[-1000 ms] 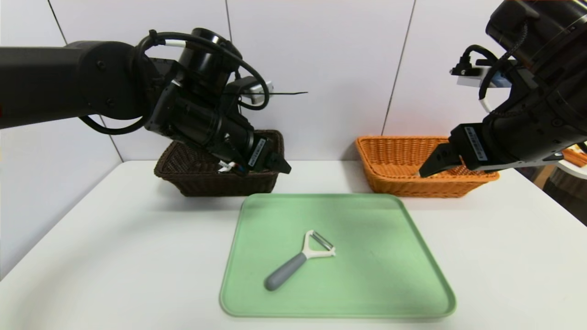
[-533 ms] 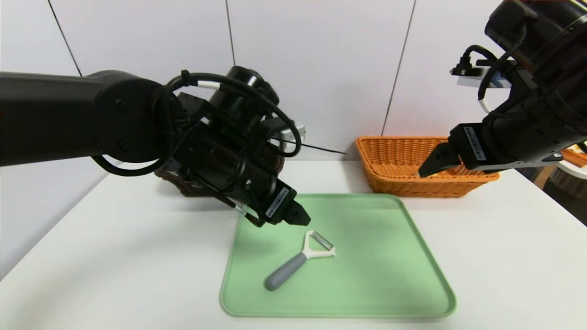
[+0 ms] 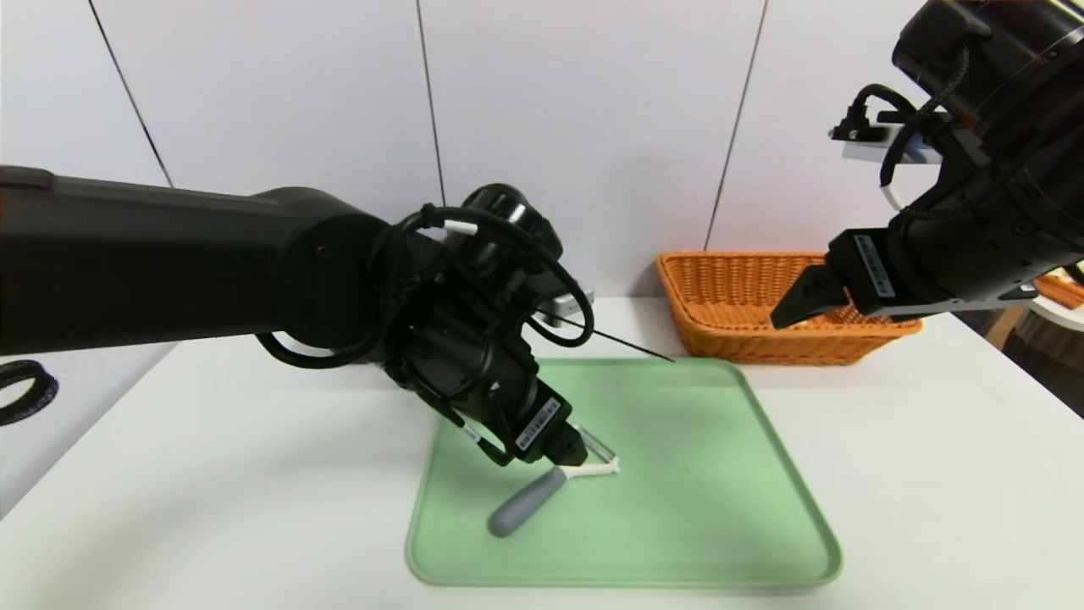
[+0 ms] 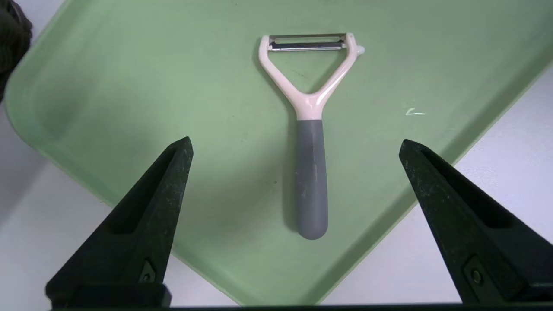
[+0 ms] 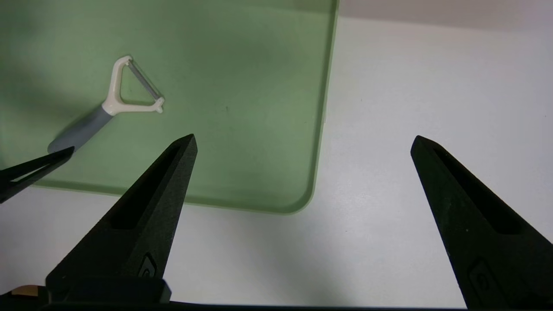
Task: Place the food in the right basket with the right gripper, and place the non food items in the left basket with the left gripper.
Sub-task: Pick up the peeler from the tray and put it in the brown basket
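A grey-handled white Y-peeler [image 3: 521, 507] [image 4: 310, 172] [image 5: 86, 127] lies flat on the green tray [image 3: 720, 508] [image 4: 129, 86]. My left gripper [image 3: 569, 449] [image 4: 296, 143] hovers low over it, open, one finger on either side of the handle and not touching it. My right gripper [image 3: 786, 315] [image 5: 304, 140] hangs open and empty in front of the right basket [image 3: 728, 339], an orange-tan wicker one, above bare table beside the tray's corner. The left basket is hidden behind my left arm. The food is out of view.
The white table [image 3: 931, 474] runs back to a panelled wall. A thin black cable-tie end [image 3: 631, 347] sticks out from my left wrist over the tray's far edge. A black cable loop hangs from my left arm at the far left.
My left arm has swung from over the dark basket forward and down to the tray, ending over the peeler. The right arm and the peeler have stayed put.
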